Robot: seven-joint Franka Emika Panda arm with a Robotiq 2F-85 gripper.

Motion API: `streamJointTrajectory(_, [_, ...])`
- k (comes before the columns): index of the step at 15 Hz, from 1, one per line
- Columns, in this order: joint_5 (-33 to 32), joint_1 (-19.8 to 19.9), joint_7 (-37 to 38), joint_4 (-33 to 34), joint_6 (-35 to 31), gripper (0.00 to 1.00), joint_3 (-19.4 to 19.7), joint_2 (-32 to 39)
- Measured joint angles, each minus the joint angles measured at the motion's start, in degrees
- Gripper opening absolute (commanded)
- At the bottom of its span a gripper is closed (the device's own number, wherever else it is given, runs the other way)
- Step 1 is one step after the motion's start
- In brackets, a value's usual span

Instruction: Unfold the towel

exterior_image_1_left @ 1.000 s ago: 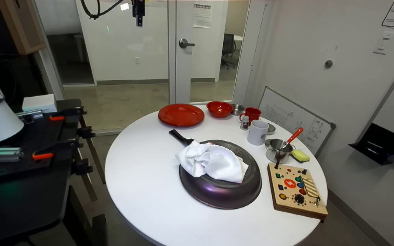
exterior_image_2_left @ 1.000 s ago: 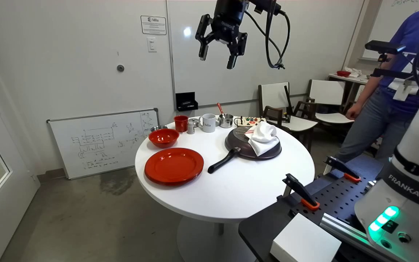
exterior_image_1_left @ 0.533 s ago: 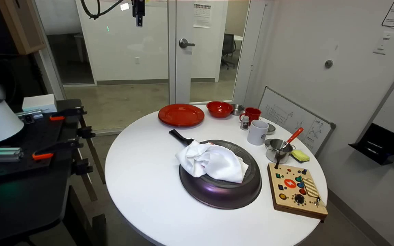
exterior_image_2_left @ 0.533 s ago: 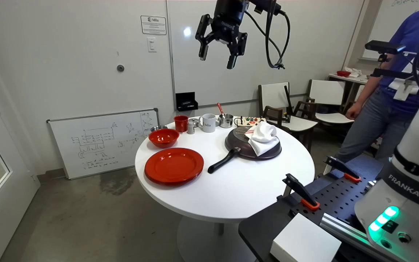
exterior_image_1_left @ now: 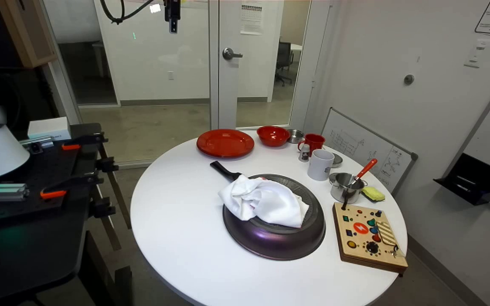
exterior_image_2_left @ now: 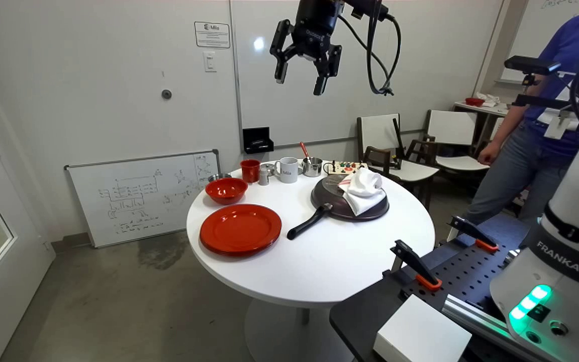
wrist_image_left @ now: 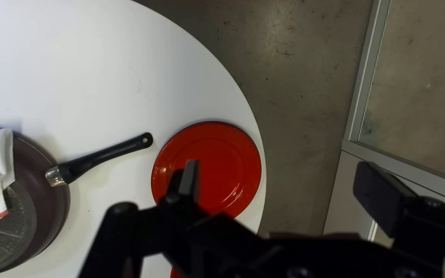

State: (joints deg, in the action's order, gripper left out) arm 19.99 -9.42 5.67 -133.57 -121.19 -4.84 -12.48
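Pincer (exterior_image_2_left: 300, 83) hangs high over the tbl (exterior_image_2_left: 279, 271), its 2 fingers (exterior_image_2_left: 320, 84) spread wide apart. White towel (exterior_image_1_left: 264, 199) sits bunched up on the upside-down pan (exterior_image_1_left: 272, 244). Wrist view's side cuts off towel & pan, so only a bit of cloth w/ red stripes shows. 1 dark finger hides part of the red plate (wrist_image_left: 226, 162); a red thing (wrist_image_left: 174, 274) at the bottom is mostly covered, can't tell what. In an exterior view, the top edge chops the pincer.

Plate sits near the tbl's round rim. Pan handle (exterior_image_1_left: 224, 171) points toward it, w/ a gap b/w them. Lots of white tabletop lies b/w pan & rim on the robot's side; a knobby wood board (exterior_image_1_left: 364, 239) is near the pan, far side.

Pincer points down w/ a small tilt. Arm's middle is out of view; white arm base (exterior_image_2_left: 576, 201) stands beside the tbl.
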Motion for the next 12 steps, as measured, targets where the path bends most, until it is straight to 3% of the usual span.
streamJointTrajectory(5, [-0.48,0.15,-0.01,0.00,-0.27,1.00,-0.16,0.00])
streamJointTrajectory(9, [-12.16,2.07,3.19,-1.44,-10.45,1.00,-1.65,0.48])
streamJointTrajectory(12, [-22.18,6.54,5.89,-2.73,-21.03,1.00,-1.00,3.24])
